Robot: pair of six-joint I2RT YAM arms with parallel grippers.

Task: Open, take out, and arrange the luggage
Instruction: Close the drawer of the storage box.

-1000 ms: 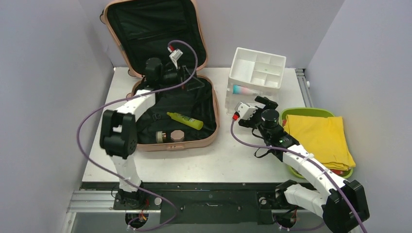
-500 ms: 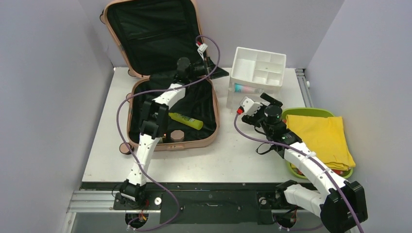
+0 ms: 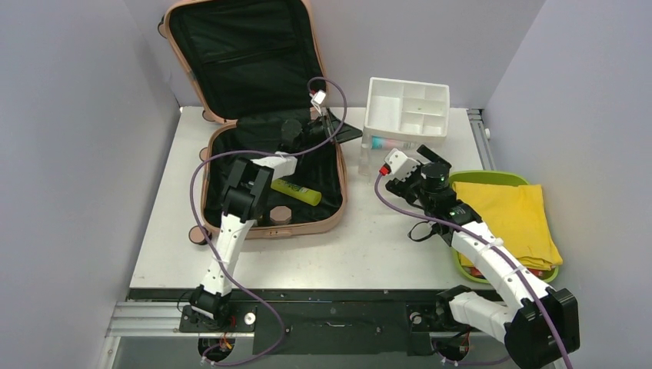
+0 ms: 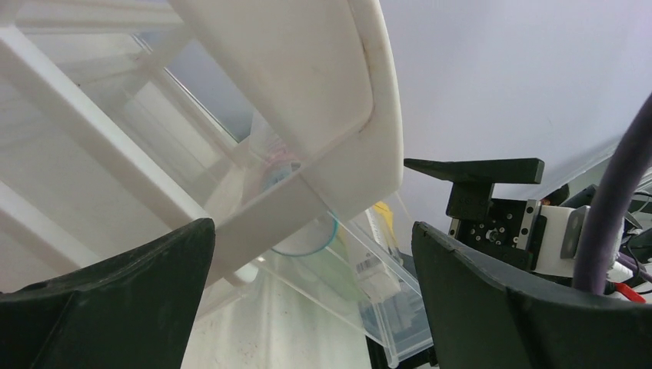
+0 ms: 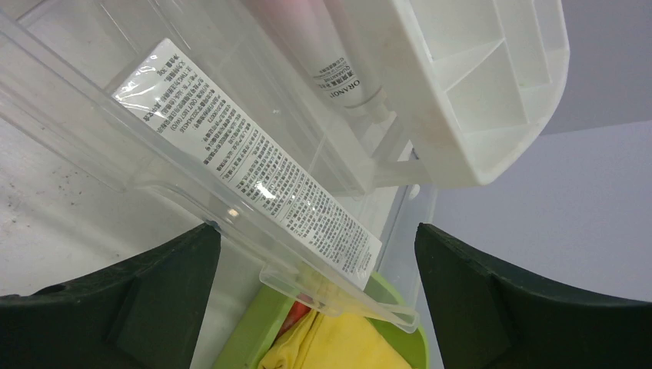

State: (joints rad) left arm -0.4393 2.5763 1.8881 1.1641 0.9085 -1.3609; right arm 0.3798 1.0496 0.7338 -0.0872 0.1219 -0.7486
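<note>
The salmon-pink luggage point(image 3: 265, 227) lies open on the table's left half, its black-lined lid point(image 3: 238, 46) leaning on the back wall. A yellow-green tube point(image 3: 296, 191) and a round brown jar point(image 3: 281, 214) lie inside. My left gripper point(image 3: 342, 127) is open and empty beyond the luggage's right rim, facing the white organizer point(image 3: 407, 108). In the left wrist view point(image 4: 311, 227) its jaws frame the organizer point(image 4: 307, 77) and the clear drawer point(image 4: 384, 307). My right gripper point(image 3: 432, 156) point(image 5: 317, 227) is open and empty beside the clear drawer point(image 5: 231, 154).
The white compartmented organizer point(image 5: 477, 92) sits on top of the clear drawer box point(image 3: 377, 147), which holds a pink and teal tube point(image 3: 388, 143). A lime-green tray point(image 3: 492, 178) with a folded yellow cloth point(image 3: 511, 219) stands at the right, also in the right wrist view point(image 5: 338, 346).
My left arm has swung from over the luggage's back to the right, past its right rim toward the organizer. My right gripper has edged up closer to the clear drawer.
</note>
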